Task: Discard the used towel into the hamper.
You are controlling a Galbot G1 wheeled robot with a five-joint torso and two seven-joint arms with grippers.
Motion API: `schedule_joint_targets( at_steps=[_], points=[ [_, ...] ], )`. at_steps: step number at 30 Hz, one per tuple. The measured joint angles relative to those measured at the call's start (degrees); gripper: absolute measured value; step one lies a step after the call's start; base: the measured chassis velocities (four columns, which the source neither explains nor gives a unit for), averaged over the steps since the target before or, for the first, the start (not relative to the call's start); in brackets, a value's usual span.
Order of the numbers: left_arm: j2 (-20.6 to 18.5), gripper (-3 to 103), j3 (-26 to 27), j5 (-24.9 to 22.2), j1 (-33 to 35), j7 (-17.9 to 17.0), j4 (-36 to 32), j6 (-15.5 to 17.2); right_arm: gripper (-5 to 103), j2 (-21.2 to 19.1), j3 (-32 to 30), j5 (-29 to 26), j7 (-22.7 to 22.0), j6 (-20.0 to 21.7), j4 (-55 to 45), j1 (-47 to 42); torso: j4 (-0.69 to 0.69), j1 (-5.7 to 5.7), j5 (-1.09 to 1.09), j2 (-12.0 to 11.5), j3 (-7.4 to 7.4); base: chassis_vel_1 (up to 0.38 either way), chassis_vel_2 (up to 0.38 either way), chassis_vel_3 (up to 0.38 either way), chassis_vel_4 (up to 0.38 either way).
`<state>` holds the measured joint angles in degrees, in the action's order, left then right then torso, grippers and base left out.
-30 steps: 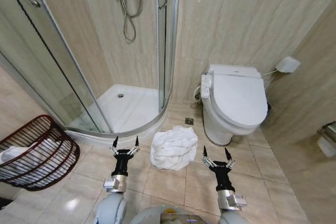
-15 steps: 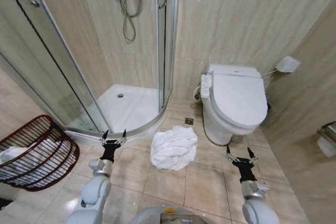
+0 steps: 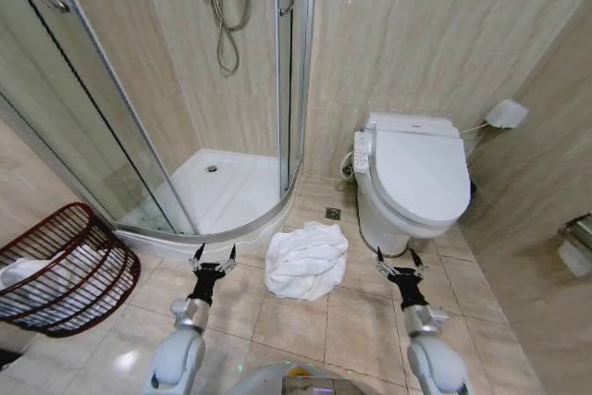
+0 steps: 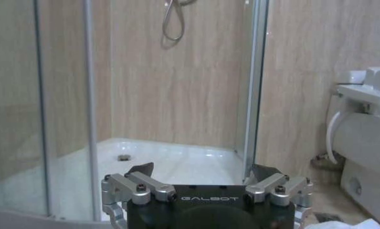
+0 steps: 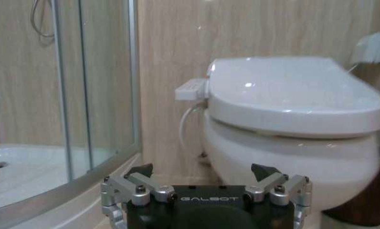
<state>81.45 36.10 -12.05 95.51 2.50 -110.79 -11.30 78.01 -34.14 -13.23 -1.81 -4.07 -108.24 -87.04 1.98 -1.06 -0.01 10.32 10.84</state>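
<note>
A crumpled white towel (image 3: 306, 261) lies on the tiled floor (image 3: 296, 326) between the shower tray (image 3: 227, 193) and the toilet (image 3: 413, 182). The left gripper (image 3: 214, 253) hovers just left of the towel with its 2 fingers spread wide and nothing between them. The right gripper (image 3: 400, 257) hangs to the towel's right, in front of the toilet base, its jaws also spread and empty. The hamper (image 3: 65, 270) stands well apart at the far left, some white cloth inside it

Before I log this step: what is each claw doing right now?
Left claw: open, empty, above the floor left of the towel.
Right claw: open, empty, to the towel's right.
</note>
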Motion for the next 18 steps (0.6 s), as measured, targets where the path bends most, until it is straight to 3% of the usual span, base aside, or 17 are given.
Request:
schedule_joint_targets(
  at_steps=[11,18],
  points=[
    [-0.16,100,0.70,-0.63,0.51,-0.23,0.25,-1.25,100,0.90,2.26,5.60,-1.13,0.47,-0.26,-0.02,-0.01,0.00,0.00,0.00,0.00,0.000,0.000,0.000,0.000],
    [-0.23,100,0.54,-0.37,0.08,-0.05,0.37,-1.25,100,0.73,2.13,5.83,-1.63,-0.04,-0.16,-0.82,-0.01,0.01,0.00,0.00,-0.01,-0.011,0.004,0.012,-0.008]
  ],
)
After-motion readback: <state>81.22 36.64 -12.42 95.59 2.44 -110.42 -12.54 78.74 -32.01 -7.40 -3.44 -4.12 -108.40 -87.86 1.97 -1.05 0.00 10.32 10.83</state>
